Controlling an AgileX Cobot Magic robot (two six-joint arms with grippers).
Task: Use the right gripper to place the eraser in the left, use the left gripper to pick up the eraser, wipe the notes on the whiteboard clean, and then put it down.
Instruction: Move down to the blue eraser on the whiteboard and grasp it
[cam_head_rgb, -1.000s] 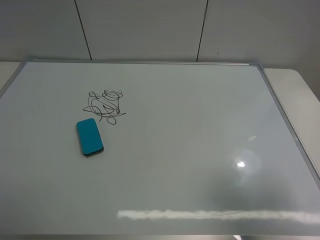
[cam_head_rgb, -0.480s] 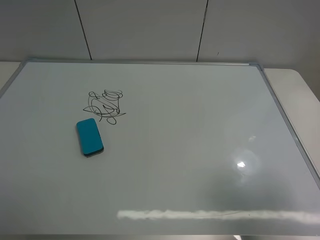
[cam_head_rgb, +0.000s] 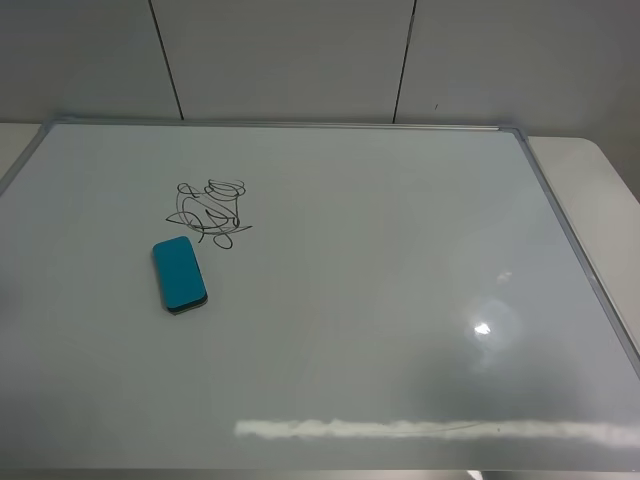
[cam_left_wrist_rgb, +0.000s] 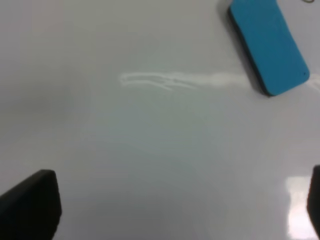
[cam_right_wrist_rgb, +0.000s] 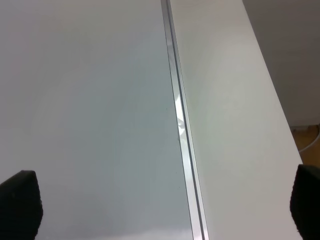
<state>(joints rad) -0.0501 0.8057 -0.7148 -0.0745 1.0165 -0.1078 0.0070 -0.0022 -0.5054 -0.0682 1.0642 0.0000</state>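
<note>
Nothing moved: eraser (cam_head_rgb: 180, 274) rests on whiteboard (cam_head_rgb: 400, 300) beside notes (cam_head_rgb: 210, 212)

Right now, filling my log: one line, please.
eraser: on whiteboard near notes | notes: unwiped | left hand: open, empty | right hand: open, empty

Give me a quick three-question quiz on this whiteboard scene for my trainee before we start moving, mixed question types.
1. True or false: the black marker scribbles are already wiped off the glossy white silver-framed whiteboard.
2. The teal-blue oblong eraser lies: A) on top of the scribbles; B) on the board beside them; C) off the board.
3. Fill in: the left end effector and the right end effector both stand ____, holding nothing.
Key: 1 false; 2 B; 3 open.
</note>
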